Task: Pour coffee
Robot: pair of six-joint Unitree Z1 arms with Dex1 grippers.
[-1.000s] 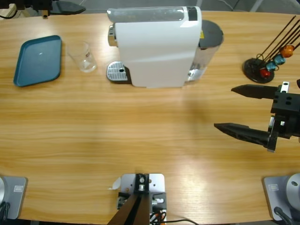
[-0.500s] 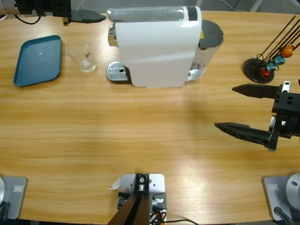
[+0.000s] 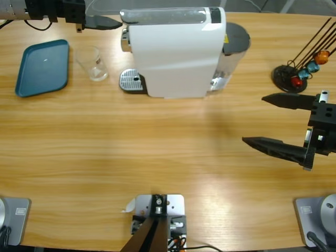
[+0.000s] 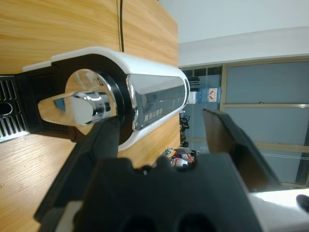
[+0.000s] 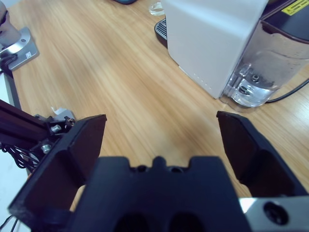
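- Clear glass, thin-walled and printed with faint markings: the cup [image 3: 93, 64] will likely be light, slick and easy to crack, so I would take it low on the wall with a gentle squeeze rather than at the rim.
- It stands upright and looks empty at about ten o'clock on the bench [image 3: 157, 152], between the blue tray [image 3: 43, 67] and the coffee machine [image 3: 176, 51], just beside the machine's perforated drip grille [image 3: 130, 80] but not on it.
- The machine is a glossy white box with a chrome spout [image 4: 82, 107] over the grille and a clear water tank [image 5: 270, 58] at its rear; it looks heavy and rigid, not something to shift.
- The left end effector [image 3: 102, 22] is at eleven o'clock, level with the machine's top front edge, its jaws spread apart around nothing, with the spout showing beside one of them.
- The right end effector [image 3: 273, 122] hangs at three o'clock over bare wood, jaws wide and empty.
- A capsule stand [image 3: 296, 71] sits at two o'clock, well apart from the cup.
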